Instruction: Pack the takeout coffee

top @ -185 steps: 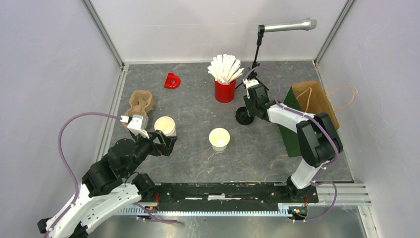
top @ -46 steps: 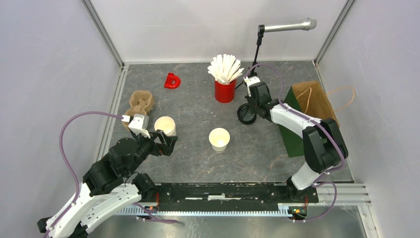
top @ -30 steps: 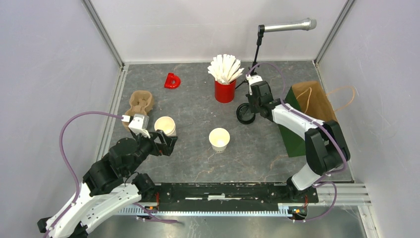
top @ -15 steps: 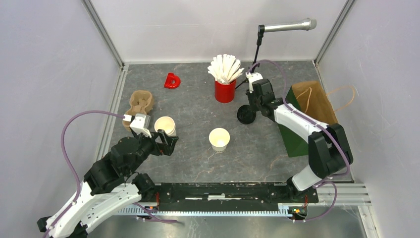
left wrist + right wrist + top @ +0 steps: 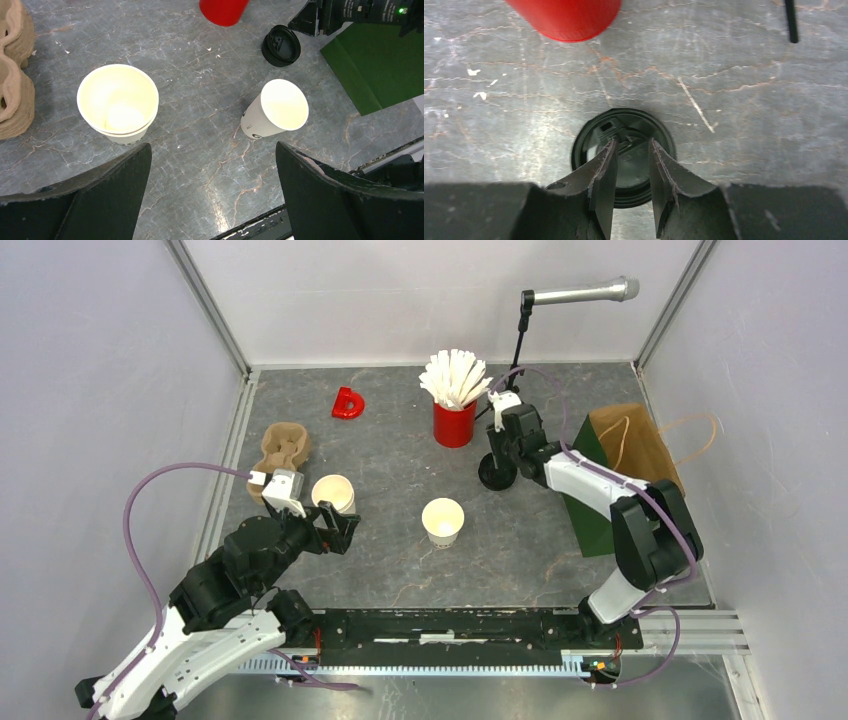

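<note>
White cups (image 5: 117,102) number two, black lid (image 5: 281,45) one.

Dark print on paper cup (image 5: 275,109) unreadable, red D-shaped piece (image 5: 347,403)

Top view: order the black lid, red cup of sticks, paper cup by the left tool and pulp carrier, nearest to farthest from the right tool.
1. The black lid, right beneath the right tool.
2. The red cup of sticks, nearby, toward the back.
3. The paper cup by the left tool, left side.
4. The pulp carrier, far left.
</note>
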